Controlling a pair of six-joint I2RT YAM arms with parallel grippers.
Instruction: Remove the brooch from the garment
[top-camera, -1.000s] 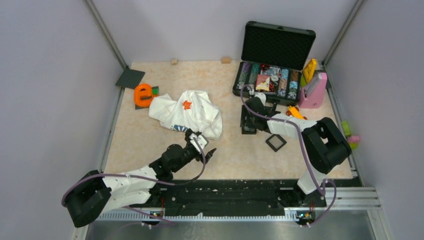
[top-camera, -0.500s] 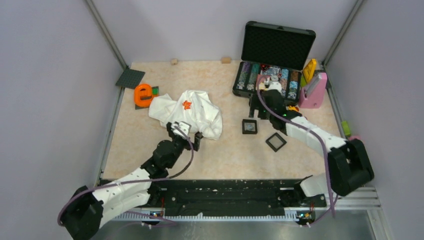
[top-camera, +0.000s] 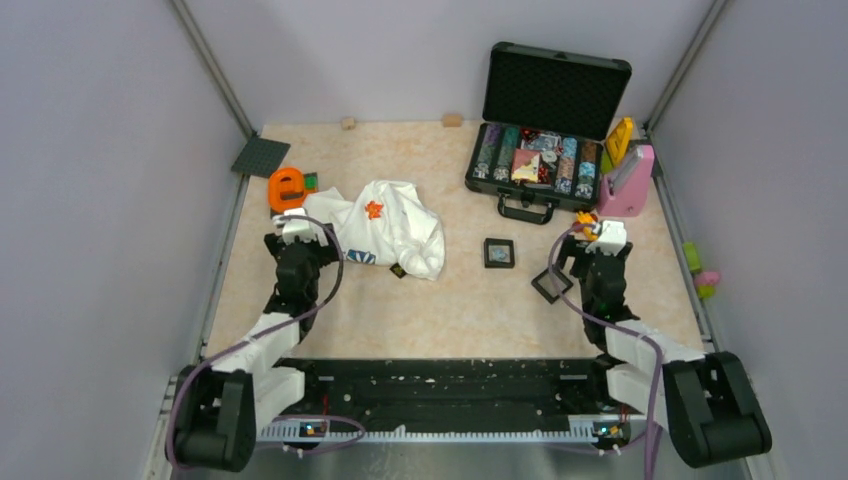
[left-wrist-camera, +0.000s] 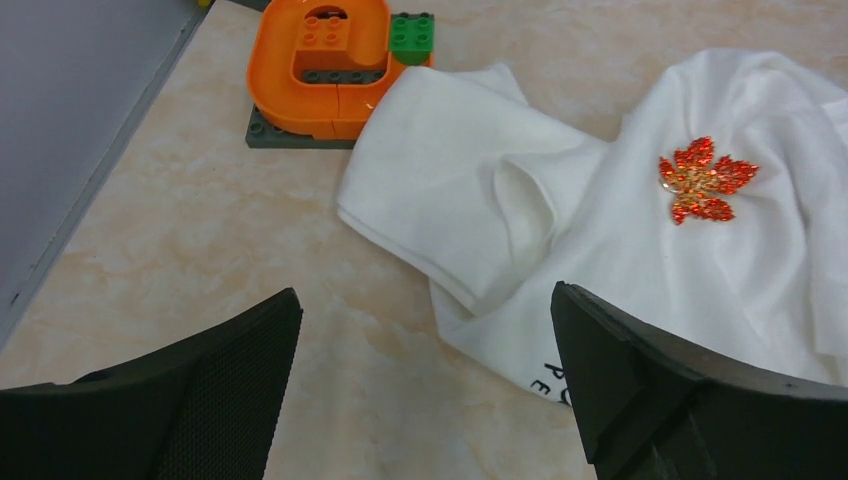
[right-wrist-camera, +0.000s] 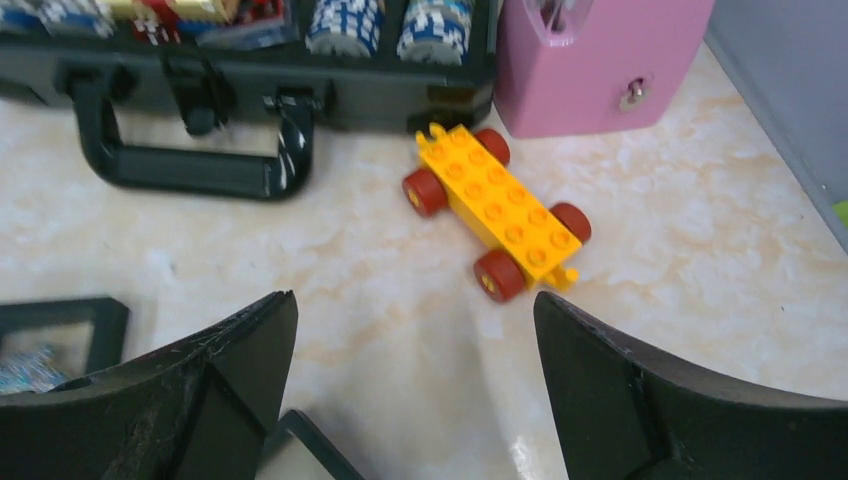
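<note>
The white T-shirt (top-camera: 400, 232) lies crumpled on the table left of centre, and it also shows in the left wrist view (left-wrist-camera: 600, 220). An orange-red glittery maple-leaf brooch (top-camera: 373, 209) sits on its upper part, seen close in the left wrist view (left-wrist-camera: 703, 180). My left gripper (top-camera: 295, 228) is open and empty at the shirt's left edge; in its own view (left-wrist-camera: 425, 320) it hovers over bare table by a folded sleeve. My right gripper (top-camera: 600, 235) is open and empty far right, above bare table in its own view (right-wrist-camera: 415, 320).
An orange brick piece (top-camera: 288, 187) lies left of the shirt. Two small black square boxes (top-camera: 499, 252) (top-camera: 551, 285) sit mid-right. An open black chip case (top-camera: 545, 160), a pink box (top-camera: 627, 183) and a yellow wheeled brick (right-wrist-camera: 497, 208) stand at the back right.
My left arm swung from the shirt's near hem to its left side. My right arm moved to the right and rose a little. One black box stays mid-table.
</note>
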